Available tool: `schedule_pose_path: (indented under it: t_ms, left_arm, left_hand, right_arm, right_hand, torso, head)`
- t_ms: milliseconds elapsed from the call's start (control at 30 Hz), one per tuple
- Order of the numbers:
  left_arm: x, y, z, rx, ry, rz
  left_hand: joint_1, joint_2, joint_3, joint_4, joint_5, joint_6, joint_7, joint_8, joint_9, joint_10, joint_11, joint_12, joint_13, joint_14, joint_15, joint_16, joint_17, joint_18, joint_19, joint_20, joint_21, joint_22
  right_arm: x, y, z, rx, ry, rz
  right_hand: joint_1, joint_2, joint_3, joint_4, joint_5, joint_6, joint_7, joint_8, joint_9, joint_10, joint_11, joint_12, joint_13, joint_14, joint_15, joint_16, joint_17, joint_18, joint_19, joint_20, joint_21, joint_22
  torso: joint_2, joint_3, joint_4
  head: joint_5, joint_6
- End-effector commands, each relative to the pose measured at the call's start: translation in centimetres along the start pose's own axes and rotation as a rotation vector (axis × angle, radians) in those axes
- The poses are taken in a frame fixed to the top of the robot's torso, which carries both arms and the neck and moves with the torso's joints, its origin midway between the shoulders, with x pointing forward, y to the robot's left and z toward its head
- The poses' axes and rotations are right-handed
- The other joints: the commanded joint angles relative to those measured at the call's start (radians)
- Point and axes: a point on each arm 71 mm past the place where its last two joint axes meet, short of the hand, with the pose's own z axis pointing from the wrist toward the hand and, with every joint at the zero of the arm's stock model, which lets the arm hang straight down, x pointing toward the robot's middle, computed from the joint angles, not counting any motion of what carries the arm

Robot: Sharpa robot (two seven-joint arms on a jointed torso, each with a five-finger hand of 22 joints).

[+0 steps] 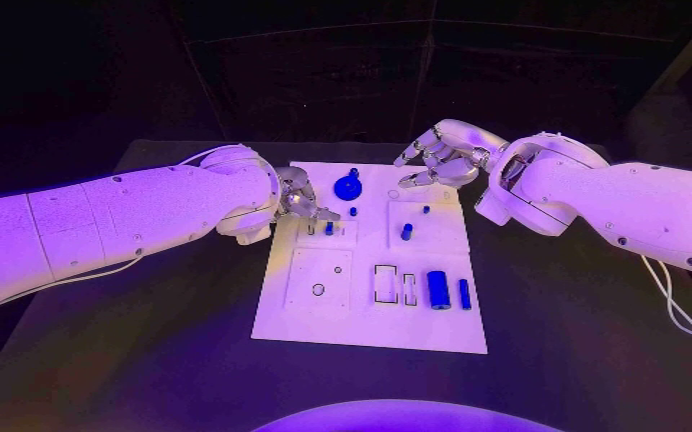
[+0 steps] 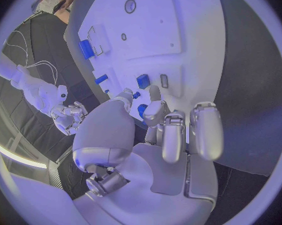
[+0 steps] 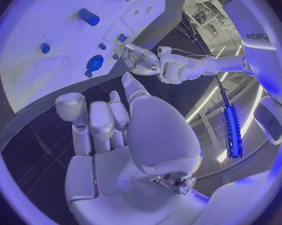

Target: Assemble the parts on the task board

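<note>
Assembly looks barely begun — most blue parts (image 1: 437, 289) lie loose on the task board (image 1: 372, 327) mid-table, the left hand (image 1: 300, 200) hovers above a small peg (image 1: 329, 227) without gripping, and the right hand (image 1: 440, 157) hovers, fingers apart, empty.

Head camera looks down on the task board (image 1: 368, 327); both wrist cameras (behind their palms) share it, closer.

A black bench (image 1: 577, 352) stands in a dark room under violet light. Black drapery (image 1: 361, 72) hangs behind its far edge, crossed by thin pale lines.
</note>
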Motion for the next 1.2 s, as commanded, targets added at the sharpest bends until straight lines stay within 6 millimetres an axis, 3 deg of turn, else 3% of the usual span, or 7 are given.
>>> schedule_pose_path:
  t_ms: [33, 100, 267, 433, 567, 700, 1200]
  left_arm:
    - [-0.9, -0.2, -0.6, 0.035, -0.005, -0.042]
    - [-1.7, 0.1, -0.9, 0.039, 0.01, -0.066]
    - [-3.9, 0.9, -1.2, 0.026, 0.017, -0.086]
    - [-6.1, 1.9, -0.5, -0.014, 0.018, -0.086]
    - [-7.1, 2.1, 0.3, -0.046, 0.021, -0.059]
    - [-7.6, 1.9, 1.1, -0.069, 0.025, -0.014]
    - [-7.2, 1.6, 3.6, -0.12, 0.039, 0.043]
  left_hand:
    - [0.03, 0.015, -0.016, -0.002, -0.002, -0.031, 0.01, -0.011, -0.005, -0.037, 0.007, -0.042, -0.049, 0.102, -0.002, 0.003, 0.263, -0.001, -0.017, -0.004, -0.044, -0.057]
    - [0.05, 0.026, -0.03, -0.002, -0.001, -0.052, 0.02, -0.027, -0.014, -0.061, 0.016, -0.069, -0.084, 0.102, 0.005, 0.003, 0.263, 0.003, -0.026, 0.001, -0.063, -0.08]
    - [0.08, 0.041, -0.065, -0.002, -0.002, -0.085, 0.038, -0.068, -0.044, -0.072, 0.032, -0.079, -0.1, 0.102, 0.018, 0.003, 0.263, 0.005, -0.028, 0.014, -0.074, -0.09]
    - [0.09, 0.054, -0.09, -0.001, -0.002, -0.093, 0.047, -0.09, -0.064, -0.076, 0.04, -0.082, -0.108, 0.102, 0.025, 0.003, 0.263, 0.005, -0.028, 0.021, -0.078, -0.092]
    - [0.093, 0.064, -0.097, -0.001, -0.002, -0.093, 0.049, -0.096, -0.071, -0.076, 0.042, -0.082, -0.109, 0.102, 0.027, 0.003, 0.263, 0.005, -0.026, 0.023, -0.076, -0.088]
    - [0.095, 0.069, -0.101, -0.001, -0.001, -0.092, 0.05, -0.098, -0.075, -0.077, 0.043, -0.082, -0.11, 0.102, 0.028, 0.003, 0.263, 0.004, -0.025, 0.024, -0.074, -0.085]
    - [0.106, 0.082, -0.11, -0.002, -0.001, -0.086, 0.051, -0.104, -0.083, -0.076, 0.044, -0.079, -0.108, 0.102, 0.03, 0.003, 0.263, 0.003, -0.022, 0.026, -0.07, -0.078]
  right_arm:
    - [-0.2, 0.0, 0.0, -0.006, -0.005, -0.004]
    - [-0.2, 0.0, 0.1, -0.005, -0.006, -0.004]
    - [-0.2, -0.1, 0.1, -0.003, -0.007, -0.005]
    - [-0.3, -0.1, 0.2, -0.002, -0.007, -0.005]
    - [-0.2, -0.1, 0.2, -0.001, -0.006, -0.006]
    - [-0.2, -0.1, 0.3, 0.0, -0.007, -0.006]
    - [-0.2, -0.1, 0.4, -0.001, -0.007, -0.007]
  right_hand:
    - [-0.01, 0.0, -0.007, 0.0, -0.005, -0.006, 0.002, -0.003, -0.001, -0.005, -0.002, -0.002, -0.001, -0.002, -0.001, -0.003, -0.001, 0.021, -0.001, -0.001, -0.006, -0.001]
    - [-0.01, 0.0, -0.007, 0.0, -0.005, -0.006, 0.002, -0.003, -0.001, -0.005, -0.002, -0.002, -0.001, -0.002, -0.001, -0.003, -0.001, 0.021, -0.001, -0.001, -0.006, -0.001]
    - [-0.011, 0.0, -0.008, 0.001, -0.006, -0.006, 0.002, -0.003, -0.001, -0.004, -0.002, -0.001, 0.0, -0.001, -0.001, -0.003, 0.0, 0.02, -0.001, -0.001, -0.005, 0.0]
    - [-0.011, 0.001, -0.008, 0.001, -0.006, -0.006, 0.002, -0.003, -0.001, -0.004, -0.002, -0.001, 0.001, -0.001, -0.001, -0.003, 0.0, 0.02, 0.0, -0.001, -0.005, 0.001]
    - [-0.011, 0.002, -0.007, 0.001, -0.004, -0.006, 0.002, -0.003, -0.001, -0.004, -0.003, -0.001, 0.0, -0.001, -0.001, -0.003, 0.0, 0.02, -0.001, -0.001, -0.006, 0.0]
    - [-0.01, 0.003, -0.007, 0.001, -0.001, -0.006, 0.002, -0.003, -0.001, -0.003, -0.003, 0.0, 0.001, -0.001, -0.001, -0.003, 0.0, 0.02, 0.0, -0.002, -0.006, 0.0]
    - [-0.008, 0.005, -0.006, 0.001, 0.007, -0.006, 0.002, -0.003, -0.001, -0.003, -0.003, 0.0, 0.001, -0.001, -0.001, -0.004, 0.0, 0.02, 0.001, -0.002, -0.007, 0.0]
  torso:
    - [0.0, 0.0002, 0.0017]
    - [-0.001, 0.0004, 0.0019]
    - [-0.001, 0.0012, 0.0012]
    - [0.0, 0.0, 0.0025]
    - [0.001, 0.0015, -0.002]
    - [0.001, -0.0001, -0.0015]
    - [0.0, 0.0004, -0.001]
  head:
    - [0.0, 0.001]
    - [0.0, 0.002]
    - [0.005, 0.007]
    - [0.011, 0.013]
    - [0.017, 0.016]
    - [0.018, 0.016]
    - [0.019, 0.014]
